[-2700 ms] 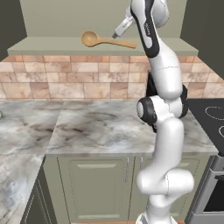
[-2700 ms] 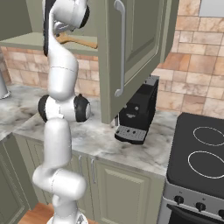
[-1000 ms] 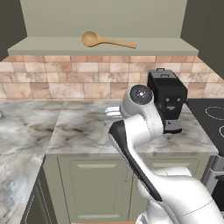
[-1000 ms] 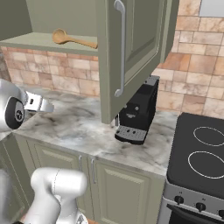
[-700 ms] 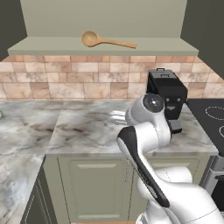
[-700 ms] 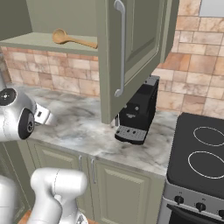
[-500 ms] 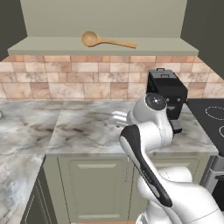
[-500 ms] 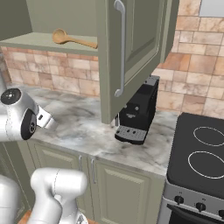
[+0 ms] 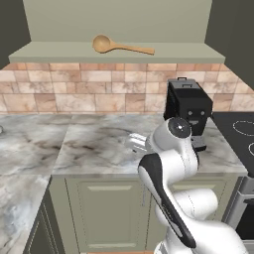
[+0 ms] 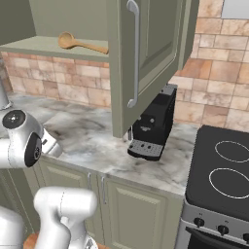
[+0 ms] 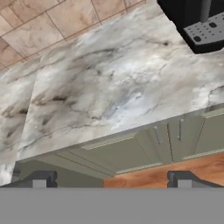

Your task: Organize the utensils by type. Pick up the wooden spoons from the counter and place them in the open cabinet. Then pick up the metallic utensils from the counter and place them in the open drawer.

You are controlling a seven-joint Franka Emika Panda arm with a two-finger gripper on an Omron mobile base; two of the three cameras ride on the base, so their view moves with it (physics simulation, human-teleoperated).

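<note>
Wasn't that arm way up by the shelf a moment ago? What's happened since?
Yes. The arm has swung down from the cabinet shelf and folded low over the counter, leaving the wooden spoon lying there. The gripper is now open and empty above the counter edge. Spoon, coffee machine and stove stayed put.

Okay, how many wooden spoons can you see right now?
1. A light-tan wooden spoon lies on the open cabinet shelf, bowl to the left in both base views. Another may be hidden behind the arm or off frame.
</note>
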